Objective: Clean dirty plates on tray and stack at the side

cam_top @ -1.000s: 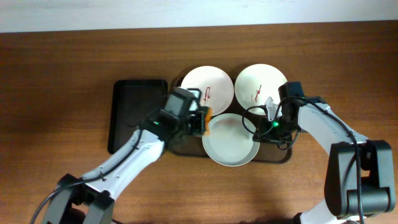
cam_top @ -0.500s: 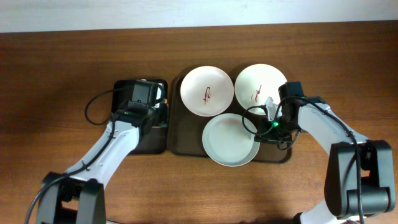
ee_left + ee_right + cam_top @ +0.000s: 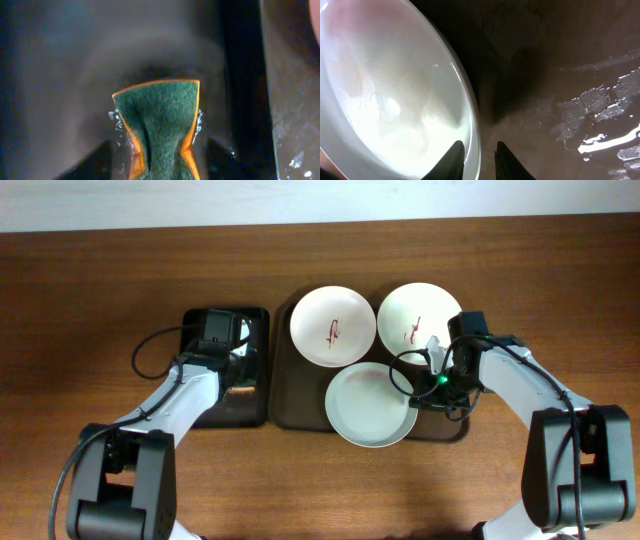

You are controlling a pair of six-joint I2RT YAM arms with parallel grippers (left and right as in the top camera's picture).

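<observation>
Three white plates lie on the brown tray. The back two each carry a red smear. The front plate looks plain white with a faint pink trace. My right gripper is partly open around that plate's right rim, with one finger inside and the other over the tray. Over the black tray my left gripper is opening around a green and orange sponge, still narrow between the fingers.
The smaller black tray sits directly left of the brown tray, their edges touching. Wet streaks shine on the brown tray's right part. Bare wooden table surrounds both trays. A cable loops off the left arm.
My left arm swung left, away from the front plate and over to the black tray, carrying the sponge. The right arm has stayed at the plate's rim.
</observation>
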